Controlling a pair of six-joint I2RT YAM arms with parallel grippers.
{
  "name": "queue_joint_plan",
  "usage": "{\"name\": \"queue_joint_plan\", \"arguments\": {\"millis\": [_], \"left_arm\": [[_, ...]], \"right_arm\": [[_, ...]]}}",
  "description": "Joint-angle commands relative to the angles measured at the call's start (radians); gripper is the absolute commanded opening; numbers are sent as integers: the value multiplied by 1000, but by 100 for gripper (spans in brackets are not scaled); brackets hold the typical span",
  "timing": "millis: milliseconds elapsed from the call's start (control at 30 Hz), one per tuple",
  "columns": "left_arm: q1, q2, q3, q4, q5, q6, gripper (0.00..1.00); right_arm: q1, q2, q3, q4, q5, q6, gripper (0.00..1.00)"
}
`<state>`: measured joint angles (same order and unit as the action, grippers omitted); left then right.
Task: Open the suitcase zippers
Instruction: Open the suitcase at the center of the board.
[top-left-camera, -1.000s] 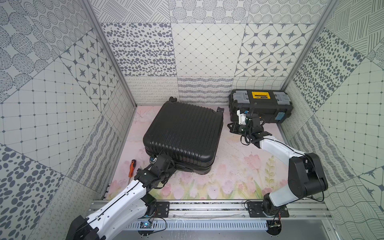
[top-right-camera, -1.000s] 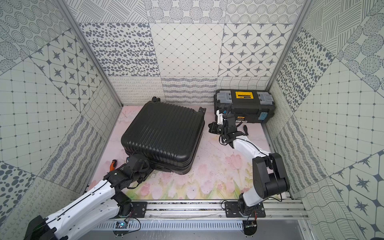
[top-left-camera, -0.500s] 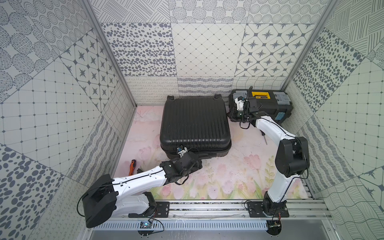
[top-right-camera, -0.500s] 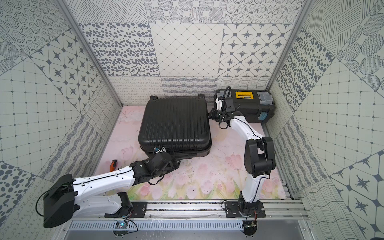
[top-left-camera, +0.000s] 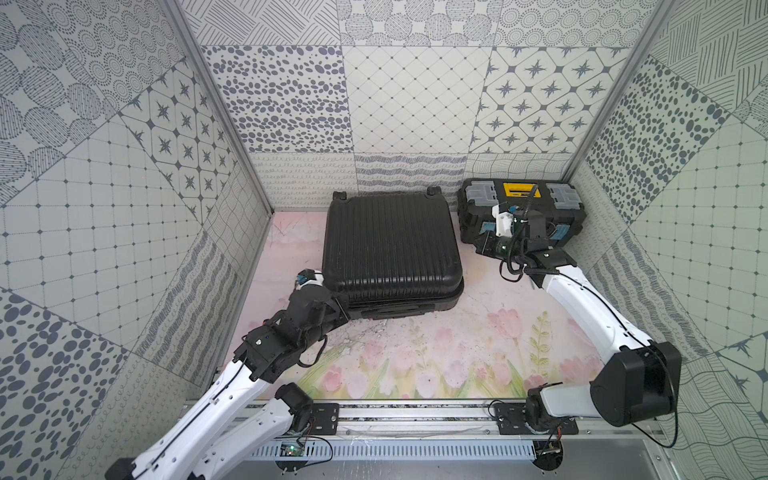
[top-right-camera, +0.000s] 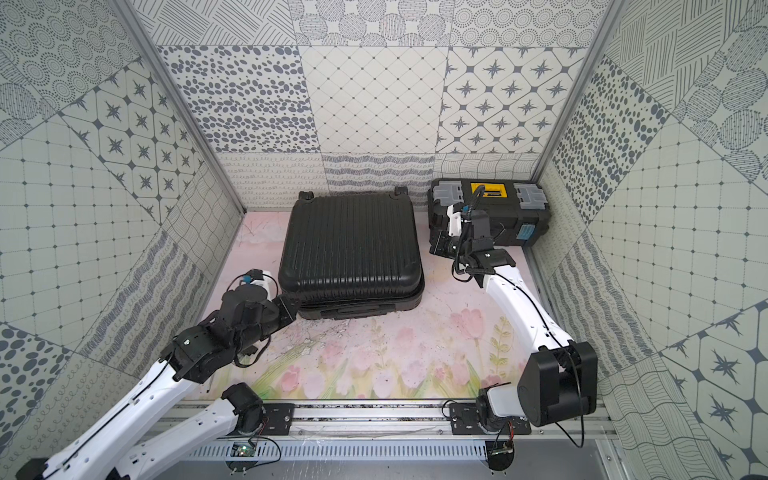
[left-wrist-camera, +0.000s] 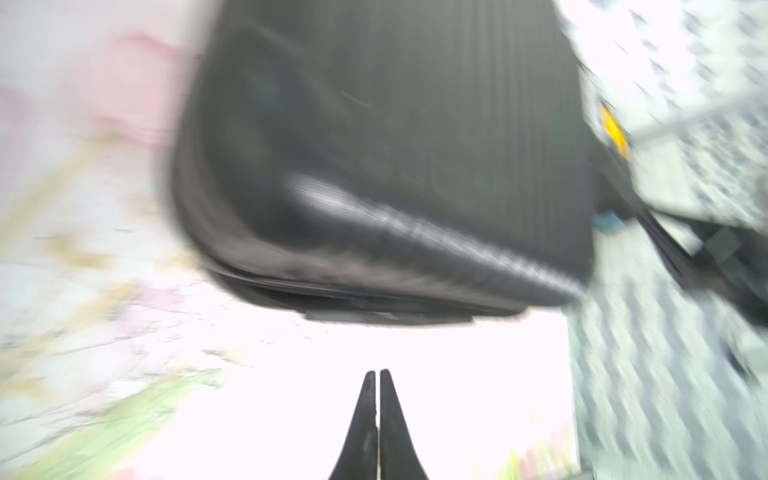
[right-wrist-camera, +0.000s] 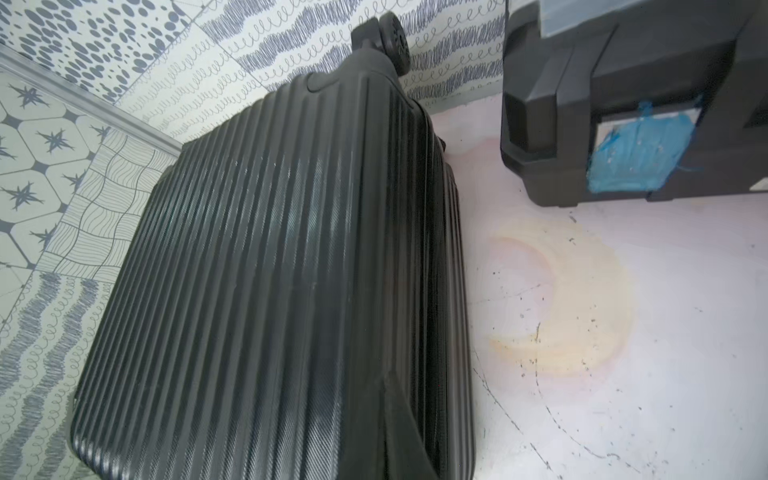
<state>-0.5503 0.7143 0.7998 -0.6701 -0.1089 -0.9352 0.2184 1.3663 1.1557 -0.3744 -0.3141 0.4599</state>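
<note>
large black ribbed hard-shell suitcase lies flat, wheels to the rear wall, so its thin black side-seam zipper faces the arms. left gripper, fingers pressed together and empty, points at the near left corner, probably seeking a pull. right gripper, closed, waits beside the black yellow-handled toolbox.

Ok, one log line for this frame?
suitcase: flat, lid down | left claw: shut, empty, off front-left corner | right claw: shut, beside toolbox
</note>
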Motion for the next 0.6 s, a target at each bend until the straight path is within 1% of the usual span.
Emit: {"name": "queue_joint_plan", "arguments": {"millis": [0, 33, 100, 133, 200, 300, 333, 400, 533, 567], "left_arm": [[424, 14, -97, -136, 405, 92, 0], [501, 26, -131, -98, 447, 82, 0], [609, 50, -181, -30, 486, 62, 0], [655, 59, -219, 27, 515, 26, 0], [713, 77, -309, 191, 595, -66, 0], [727, 135, -465, 586, 686, -222, 0], [727, 164, -512, 723, 702, -273, 0], [727, 223, -571, 940, 715, -332, 0], [727, 345, -627, 1238, 715, -389, 0], [727, 364, -632, 1283, 711, -392, 0]], "right_arm": [[7, -41, -85, 52, -44, 52, 2], [9, -59, -108, 52, -50, 55, 1], [9, -91, -141, 41, -57, 49, 0], [10, -109, -159, 39, -60, 46, 0], [10, -139, -187, 31, -67, 41, 0], [10, -167, -215, 34, -84, 39, 0], [12, -172, -223, 39, -86, 41, 0], [13, -172, -232, 48, -97, 45, 0], [31, -155, -230, 55, -109, 48, 0], [38, -148, -229, 56, -108, 46, 0]]}}
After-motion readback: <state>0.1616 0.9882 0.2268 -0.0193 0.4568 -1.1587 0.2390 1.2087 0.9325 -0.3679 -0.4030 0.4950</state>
